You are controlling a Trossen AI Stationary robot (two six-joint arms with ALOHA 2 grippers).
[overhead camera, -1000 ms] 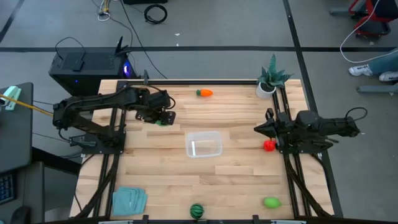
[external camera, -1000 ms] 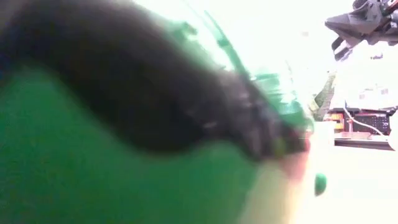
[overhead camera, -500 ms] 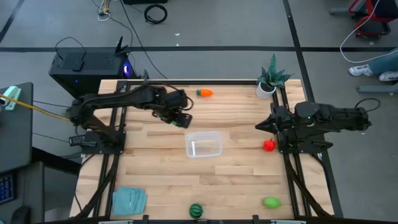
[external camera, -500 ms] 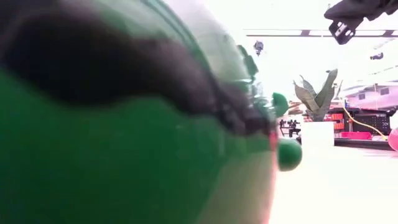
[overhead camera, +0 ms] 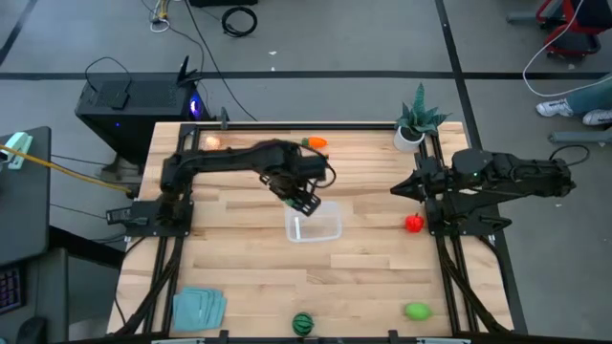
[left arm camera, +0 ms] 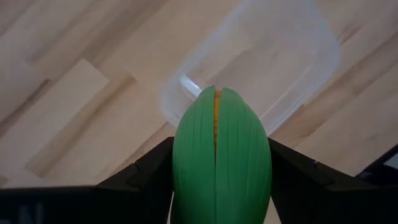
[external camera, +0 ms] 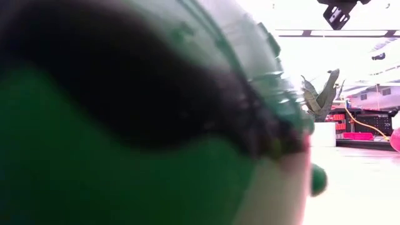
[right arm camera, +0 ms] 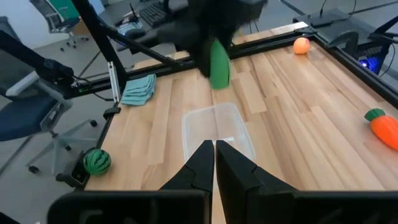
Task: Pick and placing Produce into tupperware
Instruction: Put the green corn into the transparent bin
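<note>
The low view is almost wholly blocked by a blurred dark green striped ball pressed up against the lens — behind it only a strip at the right shows. There a red piece is cut off by the right edge, and a gripper at the top edge is cut too. In the left wrist view, the green corn piece runs off the bottom edge and hides part of the tupperware — and its own fingers' tips.

This was a robotics lab. A wooden table stood on grey taped floor, a black computer tower by its far left corner. Cables trailed beyond, and office chairs stood nearby.
</note>
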